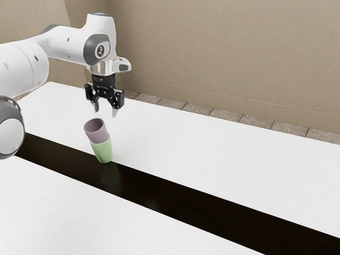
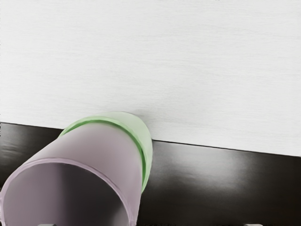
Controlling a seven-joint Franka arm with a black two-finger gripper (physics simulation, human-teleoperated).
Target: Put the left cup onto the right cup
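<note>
One purple cup (image 1: 94, 129) sits tilted inside the green cup (image 1: 102, 149); the spread, empty pincer (image 1: 105, 110) should lift straight clear.

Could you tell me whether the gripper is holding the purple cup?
No, the gripper hangs open above the purple cup, which sits in the green cup.

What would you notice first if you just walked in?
A purple cup sits nested in a green cup, right where the white table meets its black stripe. Just above them hangs the black gripper, open and holding nothing.
</note>
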